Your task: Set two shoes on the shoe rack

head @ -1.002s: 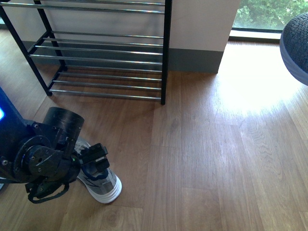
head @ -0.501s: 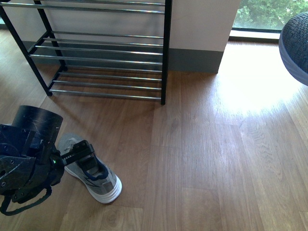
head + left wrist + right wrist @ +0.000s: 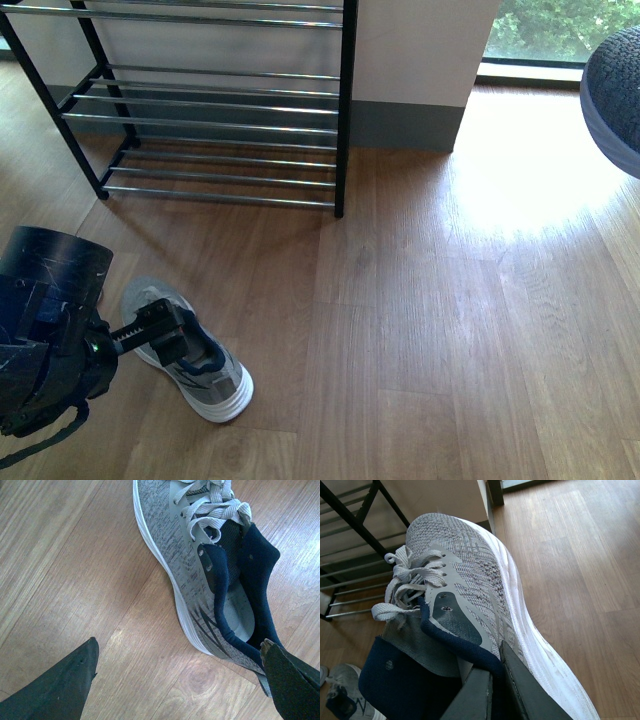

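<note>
Your left pincer (image 3: 168, 338) is hovering low over the floor sneaker (image 3: 210, 372) in the front view. That sneaker is lying on the wooden floor (image 3: 450, 320) in front of the shoe rack (image 3: 210, 120), clear of its bars. At the right edge, the held sneaker (image 3: 612, 90) is hanging in the air, well apart from the rack.

In the left wrist view, you are seeing the fingers (image 3: 60, 687) spread wide, with the sneaker's heel just beside one of them.

In the right wrist view, your right pincer (image 3: 492, 680) is clamping the held sneaker by its navy heel collar.
</note>
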`<state>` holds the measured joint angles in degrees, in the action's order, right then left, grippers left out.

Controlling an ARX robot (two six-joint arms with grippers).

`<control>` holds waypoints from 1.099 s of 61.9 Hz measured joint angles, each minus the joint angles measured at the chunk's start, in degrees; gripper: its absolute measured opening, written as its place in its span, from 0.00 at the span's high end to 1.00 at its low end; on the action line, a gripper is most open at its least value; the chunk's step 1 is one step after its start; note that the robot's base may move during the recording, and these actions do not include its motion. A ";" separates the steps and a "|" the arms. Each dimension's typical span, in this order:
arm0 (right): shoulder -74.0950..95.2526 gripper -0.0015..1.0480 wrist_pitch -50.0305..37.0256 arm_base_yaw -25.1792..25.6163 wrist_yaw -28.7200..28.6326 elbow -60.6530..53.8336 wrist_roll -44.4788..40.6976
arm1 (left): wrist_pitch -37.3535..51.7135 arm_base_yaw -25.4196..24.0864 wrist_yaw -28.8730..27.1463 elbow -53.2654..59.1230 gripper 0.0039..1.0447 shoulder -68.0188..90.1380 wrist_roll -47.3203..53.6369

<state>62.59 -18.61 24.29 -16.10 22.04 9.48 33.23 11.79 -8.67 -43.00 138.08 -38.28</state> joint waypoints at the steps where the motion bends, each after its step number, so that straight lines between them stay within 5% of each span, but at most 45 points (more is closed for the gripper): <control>1: 0.00 0.99 0.00 0.00 0.00 0.00 -0.02 | 0.00 0.02 -0.11 0.11 0.09 -0.09 0.00; 37: 0.00 0.99 0.00 0.00 0.00 0.00 -0.02 | 3.91 -0.20 -5.07 3.98 0.09 -3.63 3.58; 68: 0.00 0.99 0.00 0.00 0.00 0.00 -0.02 | -7.13 -1.53 1.29 -18.93 0.09 14.95 7.26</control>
<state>62.59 -18.61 24.29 -16.10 22.04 9.45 26.11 10.26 -7.38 -61.93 153.03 -31.03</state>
